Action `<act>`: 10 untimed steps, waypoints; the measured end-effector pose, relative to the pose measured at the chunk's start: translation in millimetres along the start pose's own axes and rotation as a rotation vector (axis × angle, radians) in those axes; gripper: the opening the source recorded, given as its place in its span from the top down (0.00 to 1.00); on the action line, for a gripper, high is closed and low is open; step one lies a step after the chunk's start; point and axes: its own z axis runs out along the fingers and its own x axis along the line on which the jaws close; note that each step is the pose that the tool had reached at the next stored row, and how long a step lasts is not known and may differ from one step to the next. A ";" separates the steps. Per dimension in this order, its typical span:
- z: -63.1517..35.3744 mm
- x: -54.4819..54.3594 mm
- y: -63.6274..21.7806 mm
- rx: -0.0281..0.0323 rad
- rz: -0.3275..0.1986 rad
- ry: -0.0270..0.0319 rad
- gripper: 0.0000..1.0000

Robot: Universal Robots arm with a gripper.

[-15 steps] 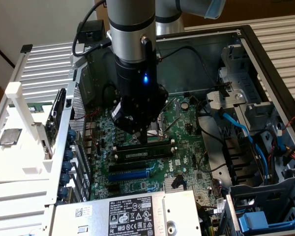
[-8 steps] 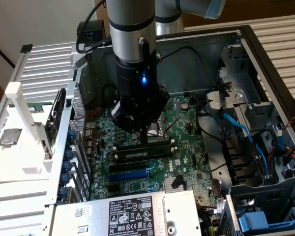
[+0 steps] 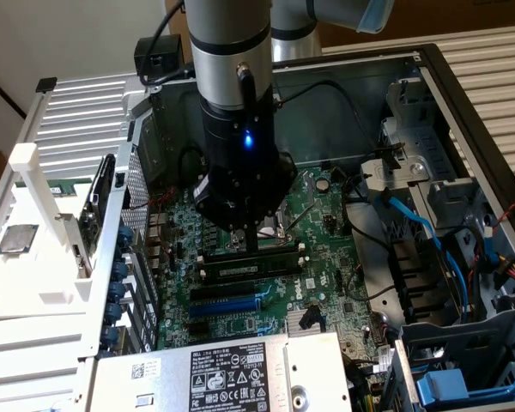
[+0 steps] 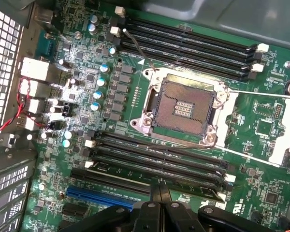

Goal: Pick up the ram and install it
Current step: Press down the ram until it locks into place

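**RAM stick sitting in the slot, tool shut right on top of it**

So here's where we're at. The ram point(image 3: 251, 267) is a long, narrow stick, and from the exterior view we see mostly its dark face with a pale label strip along it, lying lengthwise in one of the black slots on the green motherboard point(image 3: 326, 257). In the wrist view the ram point(image 4: 183, 186) shows as a thin dark edge running along the slot row closest to the tool, with a white clip at its far end. We can't tell whether it's fully clicked in or just resting in the slot.

The tool point(image 3: 251, 243) is directly above the stick, pointing straight down, and its fingers are pinched fully together. The tips come down to the top edge of the ram about midway along it, and they look to be touching it, though we can't say how hard. In the wrist view the tool point(image 4: 161, 189) has its two black fingers pressed against each other, meeting right at the stick's edge. Nothing is gripped between them.

Just beyond the tool, past a few more slots, sits the open CPU socket point(image 4: 183, 108) with its silver frame.
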 end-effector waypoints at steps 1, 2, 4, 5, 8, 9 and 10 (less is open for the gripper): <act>0.0 0.0 0.0 0.0003 0.013 -0.0005 0.90; 0.0 0.0 0.0 0.0006 0.026 -0.0010 0.90; 0.0 0.0 0.0 0.0012 0.050 -0.0019 0.90; 0.0 0.0 0.0 0.0014 0.064 -0.0020 0.90; 0.0 0.0 0.0 0.0022 0.100 -0.0015 0.90; 0.0 0.0 0.0 0.0022 0.106 -0.0014 0.90; 0.0 0.0 0.0 0.0021 0.106 -0.0013 0.90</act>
